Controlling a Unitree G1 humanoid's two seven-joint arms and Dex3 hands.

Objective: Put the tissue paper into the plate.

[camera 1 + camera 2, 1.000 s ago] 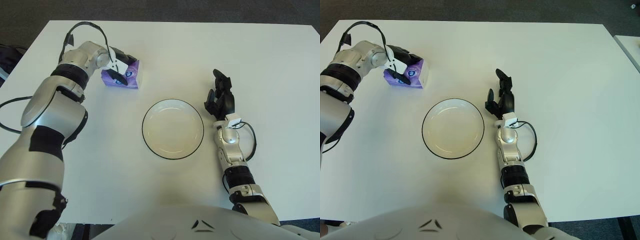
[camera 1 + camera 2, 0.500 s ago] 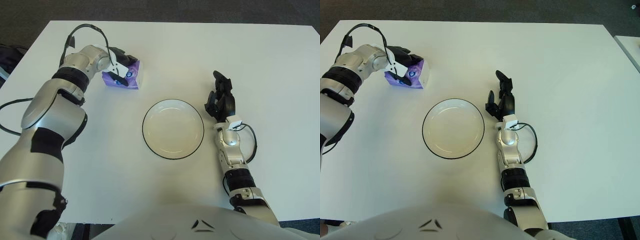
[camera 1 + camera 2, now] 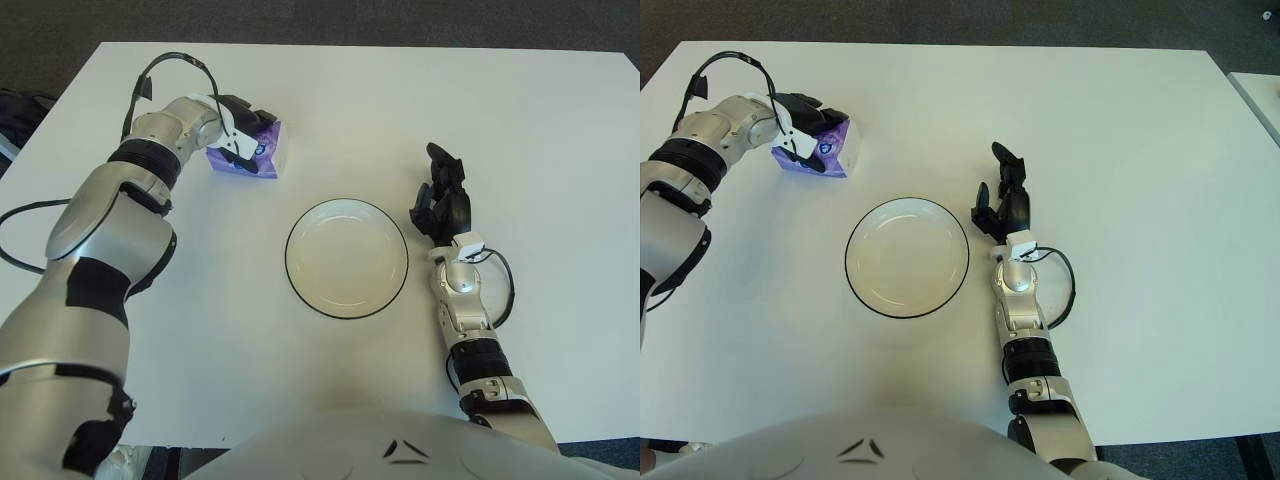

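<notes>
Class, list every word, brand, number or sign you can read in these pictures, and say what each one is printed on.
None can be read.
The purple tissue pack, under the left hand, carries a small printed patch: too small to read.
The plate, the table and the right hand show no text.

Small purple tissue pack (image 3: 250, 153) with a white side, lying flat on the table, its left end between the dark fingers of the left hand (image 3: 236, 135). Round white plate (image 3: 346, 258) with a thin dark rim, empty, upright, well apart from that hand, just beside the right hand (image 3: 441, 200) on its left.
</notes>
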